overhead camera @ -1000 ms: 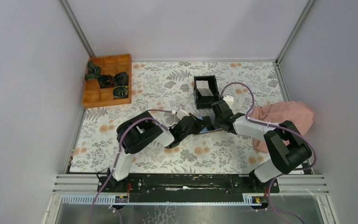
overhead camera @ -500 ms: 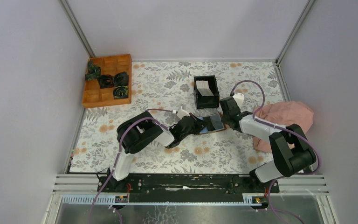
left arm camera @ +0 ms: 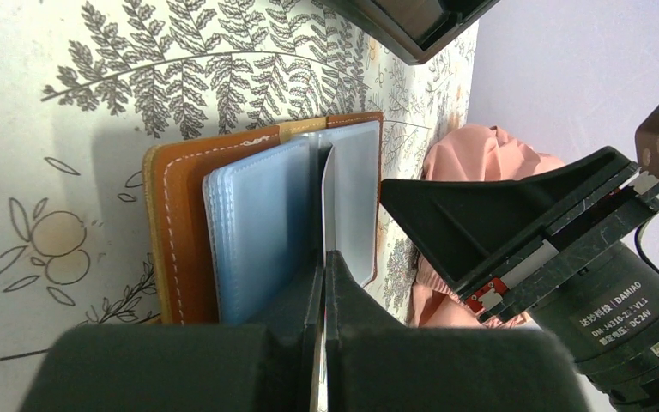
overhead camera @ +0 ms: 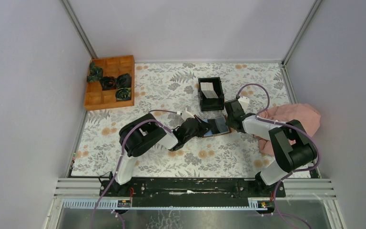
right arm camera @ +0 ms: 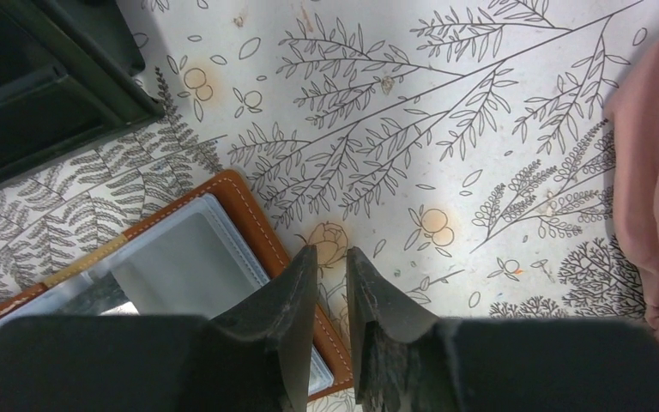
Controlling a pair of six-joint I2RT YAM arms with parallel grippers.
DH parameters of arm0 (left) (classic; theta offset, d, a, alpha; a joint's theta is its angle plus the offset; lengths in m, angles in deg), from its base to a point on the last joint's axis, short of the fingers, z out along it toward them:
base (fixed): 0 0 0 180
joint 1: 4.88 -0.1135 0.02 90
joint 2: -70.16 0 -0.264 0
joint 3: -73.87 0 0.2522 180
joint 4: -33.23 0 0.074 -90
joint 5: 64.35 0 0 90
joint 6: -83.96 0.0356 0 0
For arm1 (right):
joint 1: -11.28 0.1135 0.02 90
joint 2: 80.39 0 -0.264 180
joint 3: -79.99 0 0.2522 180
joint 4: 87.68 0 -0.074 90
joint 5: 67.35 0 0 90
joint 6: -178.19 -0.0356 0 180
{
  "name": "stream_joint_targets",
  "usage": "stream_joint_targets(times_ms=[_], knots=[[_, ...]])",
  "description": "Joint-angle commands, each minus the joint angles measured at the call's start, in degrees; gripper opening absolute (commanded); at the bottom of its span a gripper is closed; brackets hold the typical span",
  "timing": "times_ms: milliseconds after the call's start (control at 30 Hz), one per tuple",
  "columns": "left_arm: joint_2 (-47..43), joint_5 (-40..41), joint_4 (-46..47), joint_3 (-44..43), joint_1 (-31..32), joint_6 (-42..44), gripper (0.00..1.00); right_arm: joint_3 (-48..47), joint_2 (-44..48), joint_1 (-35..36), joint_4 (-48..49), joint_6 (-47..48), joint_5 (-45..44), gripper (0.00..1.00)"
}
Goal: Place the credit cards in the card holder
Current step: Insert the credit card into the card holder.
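Observation:
The card holder (overhead camera: 218, 127) lies open on the flowered cloth, brown leather (left arm camera: 180, 223) with clear blue-tinted sleeves (left arm camera: 257, 232). My left gripper (overhead camera: 203, 128) is shut on one of the credit cards (left arm camera: 327, 202), seen edge-on and standing upright over the holder's middle fold. My right gripper (overhead camera: 229, 119) hovers at the holder's right edge (right arm camera: 262, 227). Its jaws are a narrow gap apart, one finger (right arm camera: 296, 292) over the leather and the other over the cloth. More credit cards (overhead camera: 209, 90) stand in the black box.
The black box (overhead camera: 210, 93) stands just behind the holder. An orange wooden tray (overhead camera: 109, 82) with dark objects is at the back left. A pink cloth (overhead camera: 290, 121) lies bunched at the right beside my right arm.
My right gripper has drawn back from over the holder to its right edge. My left gripper has kept its hold on the card in the same place.

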Motion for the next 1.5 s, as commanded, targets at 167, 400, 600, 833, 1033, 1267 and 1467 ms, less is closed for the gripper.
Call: stream_joint_targets(times_ms=[167,400,600,833,1033,1267,1467], knots=[[1.12,-2.19,-4.73,-2.21,-0.27,3.93,0.00,1.67,-1.40,-0.25,3.09,-3.28,5.24,0.26],[2.91,-5.01,-5.75,-4.18,-0.08,3.99,0.03,2.26,-1.82,-0.25,3.63,-3.35,6.16,0.26],[2.08,-5.27,-8.84,-4.29,0.32,5.20,0.22,2.46,-1.58,-0.28,3.67,-3.28,6.69,0.26],[1.39,-6.24,-12.68,-6.12,0.45,6.75,0.35,2.25,-1.59,-0.32,3.58,-3.10,7.19,0.26],[1.06,-6.60,-17.95,-9.69,0.75,8.75,0.39,1.88,-1.55,-0.28,3.37,-3.02,7.56,0.26],[1.92,-7.57,-25.05,-14.59,1.20,10.80,0.41,1.67,-1.29,-0.26,3.24,-3.02,8.38,0.26],[2.77,-8.76,-33.16,-18.14,1.29,13.06,0.42,1.95,-0.48,-0.24,3.06,-2.93,8.61,0.26]])
